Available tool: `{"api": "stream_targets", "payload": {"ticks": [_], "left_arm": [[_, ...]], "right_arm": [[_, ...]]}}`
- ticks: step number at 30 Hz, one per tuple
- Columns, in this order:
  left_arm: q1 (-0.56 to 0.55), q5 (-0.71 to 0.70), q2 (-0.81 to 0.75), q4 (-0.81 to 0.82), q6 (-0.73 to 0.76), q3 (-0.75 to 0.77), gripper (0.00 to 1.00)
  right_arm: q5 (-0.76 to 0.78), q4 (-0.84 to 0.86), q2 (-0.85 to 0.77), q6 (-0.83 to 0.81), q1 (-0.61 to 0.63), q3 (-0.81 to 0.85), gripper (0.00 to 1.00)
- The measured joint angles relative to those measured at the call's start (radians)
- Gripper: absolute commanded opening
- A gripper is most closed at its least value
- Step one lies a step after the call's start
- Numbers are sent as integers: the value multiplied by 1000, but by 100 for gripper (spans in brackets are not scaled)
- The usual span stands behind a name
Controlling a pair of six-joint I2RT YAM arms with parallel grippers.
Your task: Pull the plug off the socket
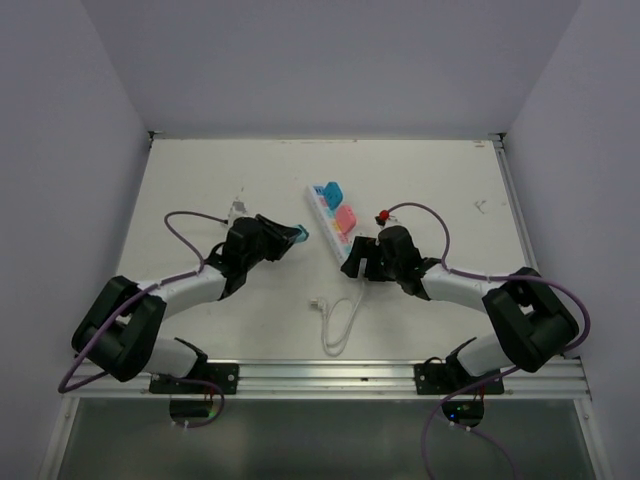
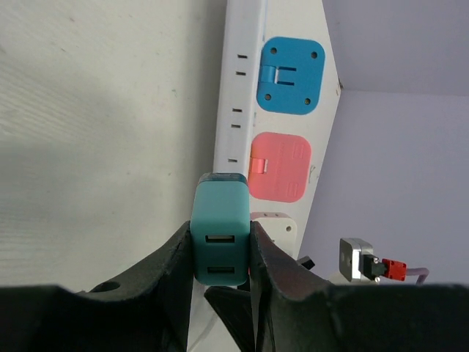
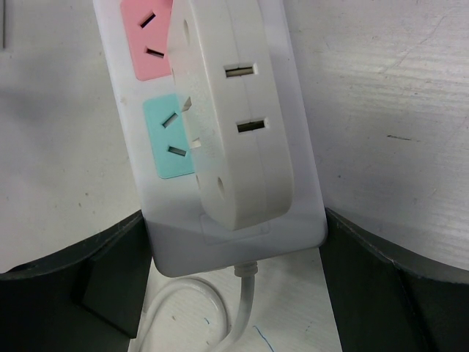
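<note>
**Top external view**
- Socket position: the socket [image 1: 335, 215] lay mid-table on the table [image 1: 200, 180], with its long axis running from 11 to 5 o'clock.
- Cord: the cord [image 1: 340, 322] looped away toward 6 o'clock.
- Plug position: the plug [image 1: 298, 235], a teal block, sat in the left gripper [image 1: 285, 238] at 9 o'clock of the socket. It was near the socket, with bare table showing between them.
- Right gripper: the right gripper [image 1: 362, 258] stood over the socket's 5 o'clock end.
- Progress (judged): the plug was out of its outlet and extraction was essentially done.

**Left wrist view**
- Finger state: the fingers [image 2: 172, 271] were clamped on the plug's two long sides, with its USB ports facing the camera.
- Beyond the plug: the blue face [image 2: 289, 77] and the pink face [image 2: 278, 167] lay toward 1 o'clock.
- Prongs: these were hidden behind the plug body and were probably clear of the socket.

**Right wrist view**
- Finger state: the fingers [image 3: 110, 271] were set wide and closed on the socket's cord end, one against each long edge.
- Remaining load: a white adaptor [image 3: 234, 125] stood plugged in, at 3 o'clock of the teal face [image 3: 168, 136].

**Handling (judged)**
- Plug: this looked light, rigid and smooth-skinned, so it was liable to slip. Grip it across the flat sides at mid-body.
- Socket: this looked light and stiff and would slide on the table. Brace it across its width at the cord end, clear of the adaptor.
</note>
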Motion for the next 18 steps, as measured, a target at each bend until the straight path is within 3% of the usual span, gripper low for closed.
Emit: {"api": "stream_targets", "payload": {"ticks": [11, 14, 18], "left_arm": [[286, -71, -401, -172, 168, -183, 0], [401, -62, -432, -180, 209, -222, 0], [529, -19, -360, -172, 264, -238, 2]], "right_arm": [[0, 1, 0, 0, -2, 0, 0], [-1, 1, 0, -1, -2, 0, 0], [-1, 1, 0, -1, -2, 0, 0]]}}
